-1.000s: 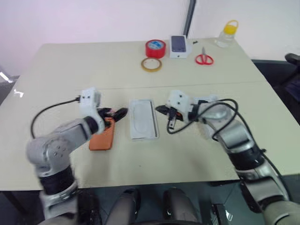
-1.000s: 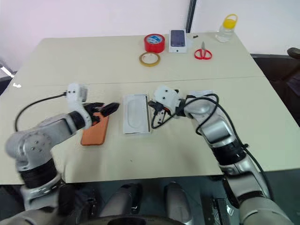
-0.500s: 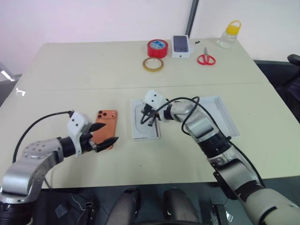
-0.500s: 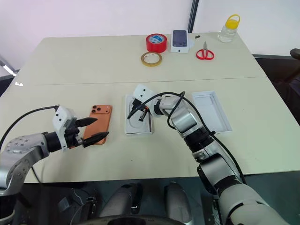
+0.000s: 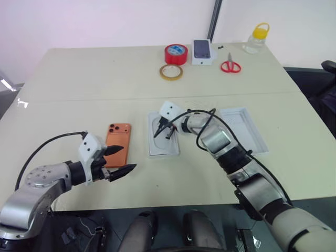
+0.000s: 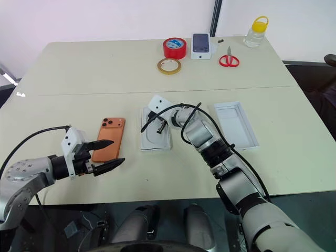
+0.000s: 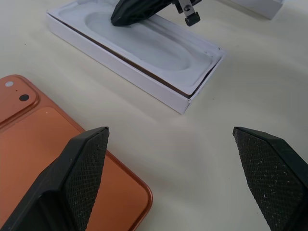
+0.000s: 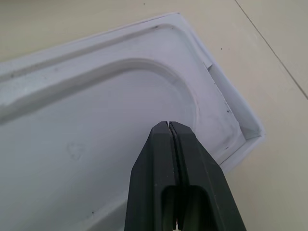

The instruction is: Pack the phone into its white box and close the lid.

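The orange phone point(image 5: 116, 137) lies flat on the table, camera lenses at its far end. My left gripper point(image 5: 122, 160) hovers open at the phone's near right corner with nothing between its fingers point(image 7: 86, 163). The white box point(image 5: 163, 134) sits just right of the phone, with a white insert point(image 7: 144, 43) with an oval recess lying on top of it. My right gripper point(image 8: 168, 124) is shut, its tip down on that insert near the box's far end. The lid point(image 5: 242, 128) lies open side up to the right of the box.
At the table's far edge stand a red tape roll point(image 5: 175, 53), a tan tape ring point(image 5: 169, 72), a small white box picturing a dark phone point(image 5: 202, 51), red scissors point(image 5: 229, 65) and a yellow-capped bottle point(image 5: 254, 38).
My left gripper has drawn back off the phone toward the table's near edge, staying open. My right gripper, still shut, moved left from beside the box onto the insert.
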Controlling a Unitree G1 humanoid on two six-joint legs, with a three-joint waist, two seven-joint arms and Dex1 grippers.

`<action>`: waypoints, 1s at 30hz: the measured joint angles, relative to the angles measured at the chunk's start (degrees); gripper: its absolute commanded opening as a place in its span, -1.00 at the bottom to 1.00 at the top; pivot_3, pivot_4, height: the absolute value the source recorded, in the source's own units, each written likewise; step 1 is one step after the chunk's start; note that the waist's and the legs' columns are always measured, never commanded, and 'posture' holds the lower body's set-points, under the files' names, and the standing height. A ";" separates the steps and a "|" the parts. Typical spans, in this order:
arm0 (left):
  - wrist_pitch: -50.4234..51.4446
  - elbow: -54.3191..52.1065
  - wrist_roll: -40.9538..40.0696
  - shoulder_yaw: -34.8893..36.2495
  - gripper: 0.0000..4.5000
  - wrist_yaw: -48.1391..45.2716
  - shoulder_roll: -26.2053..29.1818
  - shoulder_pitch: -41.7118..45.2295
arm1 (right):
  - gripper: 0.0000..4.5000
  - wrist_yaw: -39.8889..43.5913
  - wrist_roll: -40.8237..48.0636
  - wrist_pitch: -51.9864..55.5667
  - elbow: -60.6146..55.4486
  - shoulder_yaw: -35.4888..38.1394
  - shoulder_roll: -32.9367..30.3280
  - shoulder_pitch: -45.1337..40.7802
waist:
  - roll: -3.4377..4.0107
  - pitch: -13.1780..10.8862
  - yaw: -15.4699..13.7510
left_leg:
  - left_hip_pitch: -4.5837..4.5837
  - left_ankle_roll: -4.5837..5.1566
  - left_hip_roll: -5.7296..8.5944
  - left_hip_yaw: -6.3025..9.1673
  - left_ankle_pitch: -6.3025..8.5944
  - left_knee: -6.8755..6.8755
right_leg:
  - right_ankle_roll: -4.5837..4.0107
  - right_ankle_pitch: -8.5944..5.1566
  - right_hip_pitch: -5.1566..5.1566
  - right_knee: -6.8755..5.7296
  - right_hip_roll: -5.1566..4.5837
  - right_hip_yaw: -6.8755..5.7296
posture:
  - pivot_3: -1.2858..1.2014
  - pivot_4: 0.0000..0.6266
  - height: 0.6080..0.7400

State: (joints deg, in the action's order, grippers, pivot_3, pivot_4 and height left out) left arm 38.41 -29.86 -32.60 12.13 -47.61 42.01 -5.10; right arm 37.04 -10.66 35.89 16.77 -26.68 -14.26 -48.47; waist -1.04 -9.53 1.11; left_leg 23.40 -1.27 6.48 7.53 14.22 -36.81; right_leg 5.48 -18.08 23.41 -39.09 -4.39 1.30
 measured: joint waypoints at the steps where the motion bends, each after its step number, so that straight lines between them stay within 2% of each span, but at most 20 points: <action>1: 0.00 -0.01 -0.07 -0.07 0.94 0.23 -0.13 0.01 | -0.99 0.21 -0.48 0.20 -0.53 -0.24 -0.41 0.09 | 0.00 0.00 -0.01 | 0.00 0.00 0.00 0.00 0.00 0.00 | 0.00 0.00 0.00 0.00 0.00 0.00 | 0.03 -0.52 1.00; 9: -0.05 -0.03 -0.59 -1.26 0.94 1.17 -1.13 0.37 | -0.99 2.37 -1.55 1.12 -6.81 -1.01 -1.85 1.72 | 0.00 0.00 0.10 | 0.00 0.00 -0.01 0.00 0.00 0.01 | 0.00 0.00 0.01 0.00 0.00 0.01 | 0.03 -0.52 1.00; 15: 0.39 0.16 -0.85 -0.85 0.94 2.35 -1.10 0.24 | -0.99 10.01 2.41 3.32 -18.03 -1.42 -4.26 5.26 | 0.00 0.00 -0.12 | 0.00 0.03 -0.01 0.00 0.02 0.01 | 0.00 0.00 -0.03 0.02 0.00 0.00 | 0.03 -0.52 1.00; 22: 3.62 0.92 -3.19 1.26 0.94 5.06 -1.11 0.78 | -0.99 15.51 3.73 5.91 -23.03 -4.74 -8.13 8.98 | 0.00 0.00 0.02 | 0.00 0.05 -0.02 0.00 0.03 0.02 | 0.00 0.00 -0.01 0.02 0.00 0.00 | 0.03 -0.52 1.00; 27: 5.06 1.78 -4.07 2.99 0.94 7.66 -1.58 1.08 | -0.99 13.74 4.08 5.27 -22.92 -5.13 -6.29 8.92 | 0.00 0.00 0.01 | 0.00 0.03 -0.02 0.00 0.02 0.01 | 0.00 0.00 0.00 0.01 0.00 0.00 | 0.03 -0.52 1.00; 30: 8.97 3.66 -6.85 6.06 0.97 11.90 -3.81 3.00 | -1.00 10.42 4.17 4.95 -20.71 -3.58 -2.70 7.36 | 0.00 0.00 -0.04 | 0.00 0.03 -0.02 0.02 0.02 0.00 | 0.00 0.00 0.00 -0.02 0.01 -0.01 | 0.03 -0.52 1.00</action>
State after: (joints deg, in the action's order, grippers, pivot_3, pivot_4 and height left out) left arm 47.38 -26.20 -39.45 18.19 -35.71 38.20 -2.10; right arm 47.46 -6.49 40.84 -3.94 -30.27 -16.95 -41.11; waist -1.04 -9.53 1.08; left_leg 23.40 -1.24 6.46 7.55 14.24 -36.80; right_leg 5.49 -18.08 23.41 -39.11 -4.38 1.29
